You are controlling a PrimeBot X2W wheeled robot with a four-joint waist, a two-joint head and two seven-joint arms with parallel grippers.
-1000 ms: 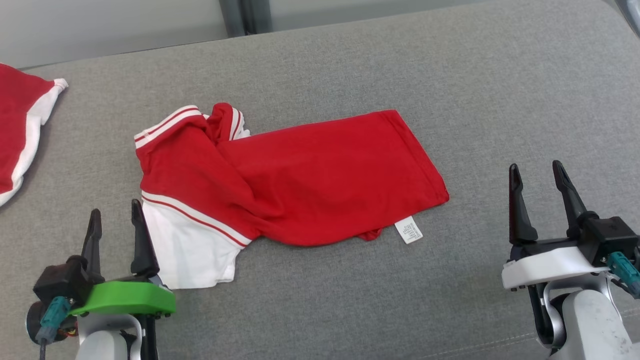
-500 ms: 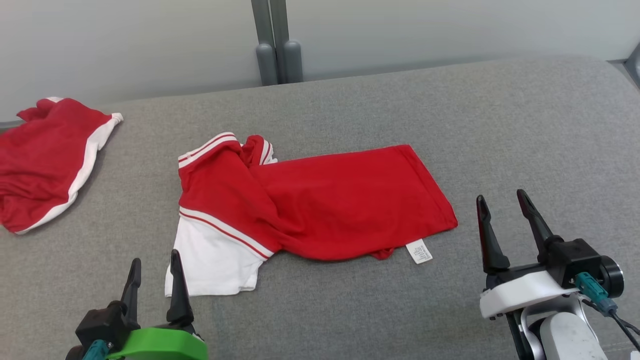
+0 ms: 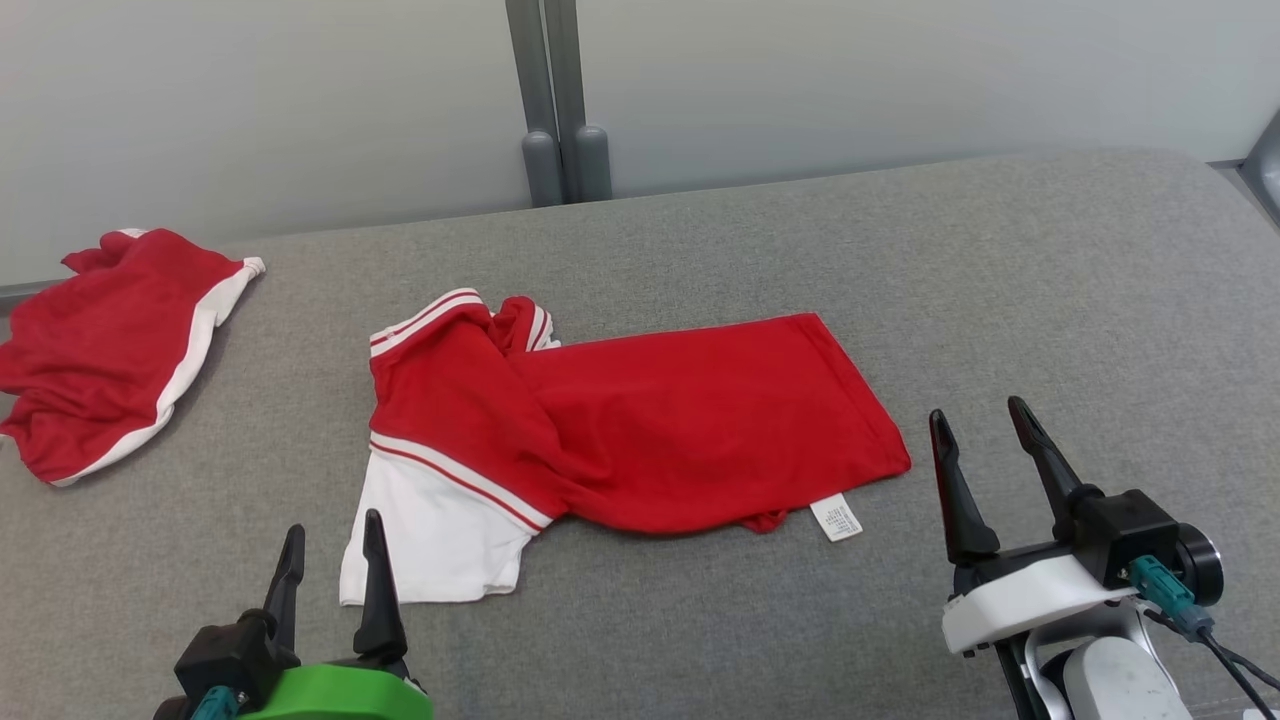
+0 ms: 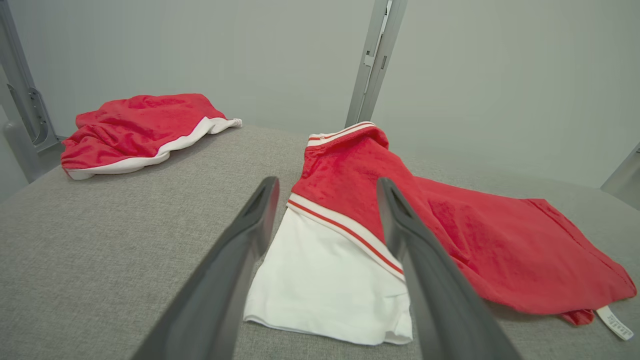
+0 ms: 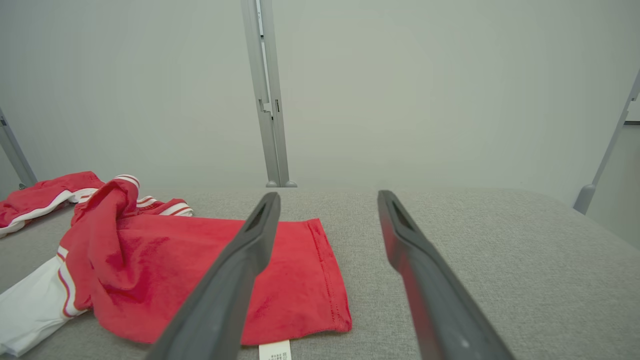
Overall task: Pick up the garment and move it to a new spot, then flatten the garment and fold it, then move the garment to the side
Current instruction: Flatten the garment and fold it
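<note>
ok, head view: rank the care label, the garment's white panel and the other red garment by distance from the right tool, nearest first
1. care label: just left of the right tool, at the near hem of the garment.
2. white panel: at the garment's opposite, left end.
3. other red garment: far left, lying apart.

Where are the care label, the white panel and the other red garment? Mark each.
care label (image 3: 836,517): head view, tag's middle.
white panel (image 3: 430,540): head view, its flat centre.
other red garment (image 3: 100,350): head view, its red body.
</note>
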